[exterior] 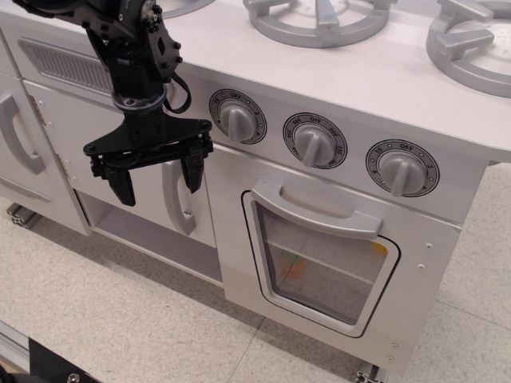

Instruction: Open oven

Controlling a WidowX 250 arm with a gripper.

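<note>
The white toy-kitchen oven (415, 263) fills the right half of the view. Its door (323, 267) has a clear rounded window and stands shut. A wide grey bar handle (315, 209) runs along the top of the door. My black gripper (157, 180) hangs open and empty, fingers pointing down, in front of the narrow cupboard door to the left of the oven. It is about a hand's width left of the handle's left end and touches nothing.
The narrow cupboard door with a vertical handle (179, 206) is right behind my gripper. Three grey knobs (315, 144) sit above the oven door. Grey burners (319, 17) lie on top. Another white door with a handle (22, 136) stands at far left. Tiled floor (120, 319) lies below.
</note>
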